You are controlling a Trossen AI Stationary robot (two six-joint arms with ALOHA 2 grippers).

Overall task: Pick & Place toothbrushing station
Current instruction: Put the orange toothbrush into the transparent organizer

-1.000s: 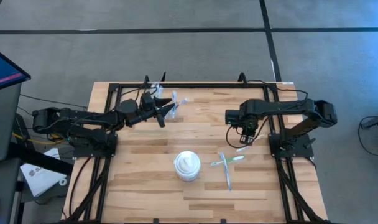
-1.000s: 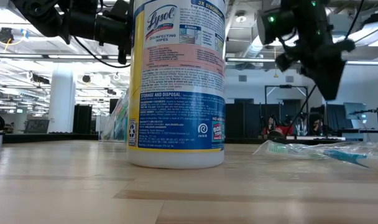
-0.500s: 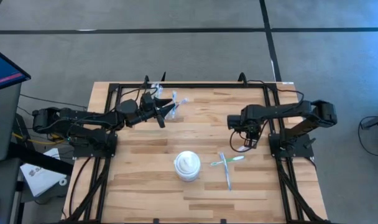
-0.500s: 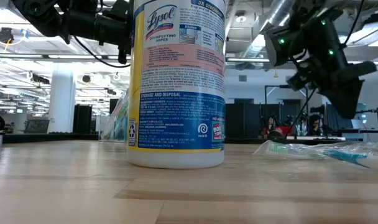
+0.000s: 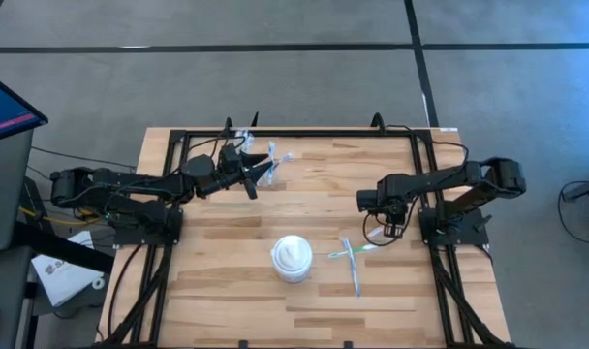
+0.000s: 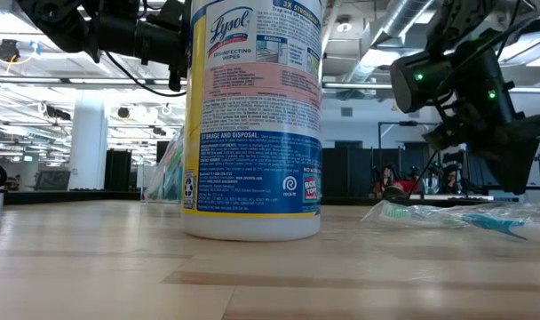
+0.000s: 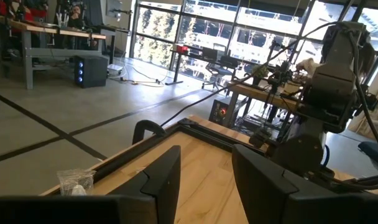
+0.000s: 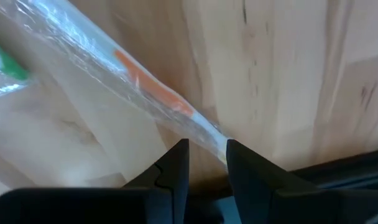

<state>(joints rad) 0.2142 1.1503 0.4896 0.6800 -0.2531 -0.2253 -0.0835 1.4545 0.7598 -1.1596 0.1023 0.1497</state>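
A toothbrush with an orange-pink handle (image 8: 152, 87), in a clear wrapper, lies on the table under my right gripper (image 8: 207, 146). The gripper (image 5: 387, 231) points down just above the wood, open, and the wrapper's end (image 8: 217, 138) shows in the gap. A green toothbrush (image 5: 357, 250) and a blue one (image 5: 356, 276) lie crossed beside it. A clear cup with toothbrushes (image 5: 273, 157) stands at the far left. My left gripper (image 5: 261, 174) hovers level above the table beside that cup, open (image 7: 206, 168), with nothing between its fingers. My right gripper comes from above, pointing down, with its fingers on either side of the wrapped toothbrush's end (image 8: 217, 138). I cannot tell whether they touch it. The toothbrush lies flat on the table.
A white Lysol wipes canister (image 5: 293, 259) stands upright near the table's middle, left of the loose toothbrushes (image 6: 448, 213). A small clear cup (image 7: 74, 180) sits by the black rail (image 5: 304, 133) at the far edge. Bare wood lies along the near edge.
My right gripper has come down toward the table and a little toward the near edge, closing on the loose toothbrushes. The gap between its fingers looks the same. The toothbrushes, cup and canister have stayed where they were.
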